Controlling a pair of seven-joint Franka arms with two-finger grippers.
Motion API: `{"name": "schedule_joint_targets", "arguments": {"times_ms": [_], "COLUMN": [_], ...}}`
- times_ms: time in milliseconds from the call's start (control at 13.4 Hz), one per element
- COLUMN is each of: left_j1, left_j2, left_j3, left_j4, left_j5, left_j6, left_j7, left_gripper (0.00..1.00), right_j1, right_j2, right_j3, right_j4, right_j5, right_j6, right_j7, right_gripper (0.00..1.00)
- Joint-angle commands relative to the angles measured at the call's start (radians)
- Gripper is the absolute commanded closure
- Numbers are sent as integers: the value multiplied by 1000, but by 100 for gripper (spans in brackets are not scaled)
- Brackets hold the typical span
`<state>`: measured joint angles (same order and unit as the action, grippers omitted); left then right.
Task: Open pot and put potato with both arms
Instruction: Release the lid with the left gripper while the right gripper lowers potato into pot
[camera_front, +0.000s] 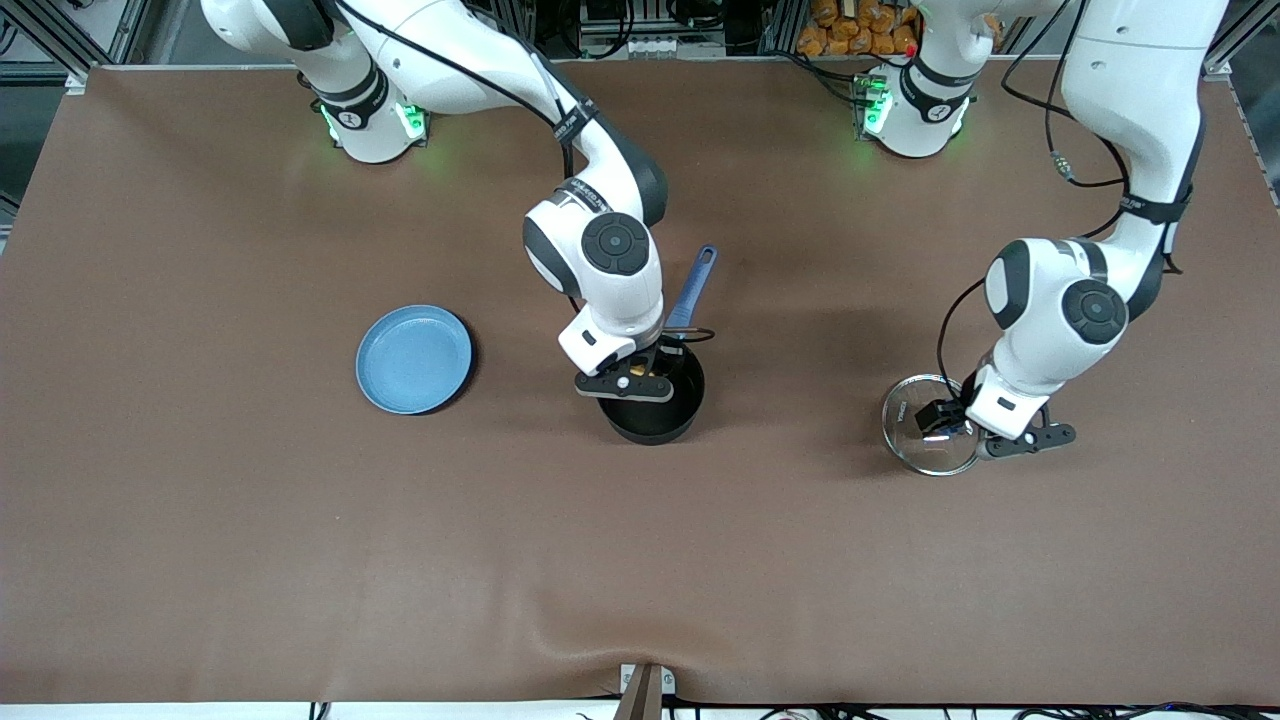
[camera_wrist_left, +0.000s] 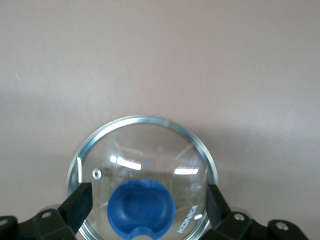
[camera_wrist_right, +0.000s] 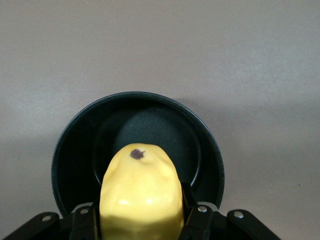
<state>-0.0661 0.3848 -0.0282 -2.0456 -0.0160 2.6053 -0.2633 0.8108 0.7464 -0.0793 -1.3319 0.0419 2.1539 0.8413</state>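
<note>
The right end effector (camera_front: 640, 378) is hanging over the open pot (camera_front: 655, 398), clamping the potato (camera_wrist_right: 140, 200) by its sides so it can fall straight in. The potato's long axis is roughly level over the pot's floor. The pot's blue handle (camera_front: 694, 290) is pointing toward the robots' bases. Toward the left arm's end of the counter (camera_front: 200, 520), well apart from the pot, the left end effector (camera_wrist_left: 147, 205) is moving spread open above the lid (camera_wrist_left: 142, 175), knob (camera_wrist_left: 141, 207) below its fingers.
</note>
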Motion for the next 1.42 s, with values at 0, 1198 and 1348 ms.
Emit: {"name": "schedule_joint_targets", "arguments": {"times_ms": [0, 1198, 1348], "left_j1": [11, 8, 9], "left_j2": [-131, -337, -353], "left_j3": [-6, -44, -44], "left_j4": [62, 558, 553], "left_j5": [19, 16, 16], "left_j6": [-173, -1068, -1076], "left_j7": [10, -5, 1], "left_gripper": [0, 0, 0], "right_j1": [25, 45, 44], "right_j2": [51, 145, 145], "right_j3": [-14, -14, -14], "right_j4": [34, 33, 33], "right_j5": [-7, 0, 0], "right_j6": [10, 135, 135], "right_j7": [24, 27, 27], "right_gripper": [100, 52, 46]}}
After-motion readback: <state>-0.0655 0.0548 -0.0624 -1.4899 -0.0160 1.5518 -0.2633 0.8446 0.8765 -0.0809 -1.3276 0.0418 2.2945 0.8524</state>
